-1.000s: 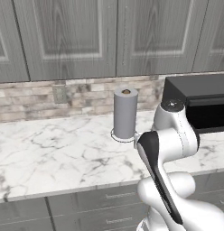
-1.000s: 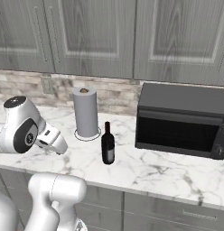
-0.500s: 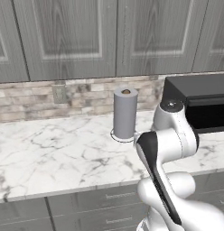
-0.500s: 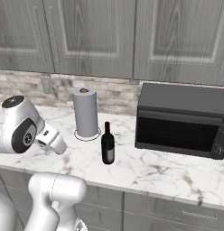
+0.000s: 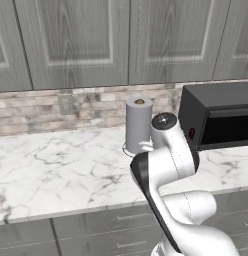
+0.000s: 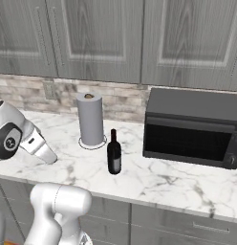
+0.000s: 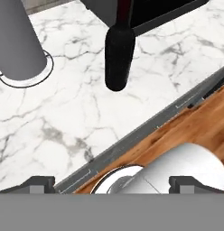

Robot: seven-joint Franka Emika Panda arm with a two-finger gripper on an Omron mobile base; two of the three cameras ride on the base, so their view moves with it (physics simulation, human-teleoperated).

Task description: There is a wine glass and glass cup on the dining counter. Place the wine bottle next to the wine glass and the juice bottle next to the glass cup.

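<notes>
One arm, folded close to the base. Jaws (image 7: 112, 181) sit low in the hand view, the two dark fingertips (image 7: 38, 182) wide apart with nothing between them but the robot's own body below: open, empty.

Nearest ground past the fingertips: wood floor and the front lip of the marble desk (image 7: 77, 131). So the hand hangs off the desk edge, angled down and forward across it.

Key relation: the wine bottle (image 7: 119, 56) lies ahead of the jaws, near the middle of the hand view and a touch toward its right, well apart from the tips. It stands upright on the desk in the right base view (image 6: 114, 153), long axis vertical. In the hand view that axis runs up the picture, base nearest, neck going out at the top.

Beyond and to the bottle's left: grey paper-towel roll (image 6: 91, 119) on its ringed stand, near but not touching. Behind and to the right, black microwave (image 6: 191, 129), close by the bottle.

Arm pose: elbow link (image 5: 168, 150) bent high in front of the roll in the left base view; wrist (image 6: 22, 136) slanting down at the desk front in the right base view, left of the bottle.

Judgement: reach goes forward and slightly right, hand levelled for a side grip on the body. Juice bottle, glasses and dining counter: cannot place from here.
</notes>
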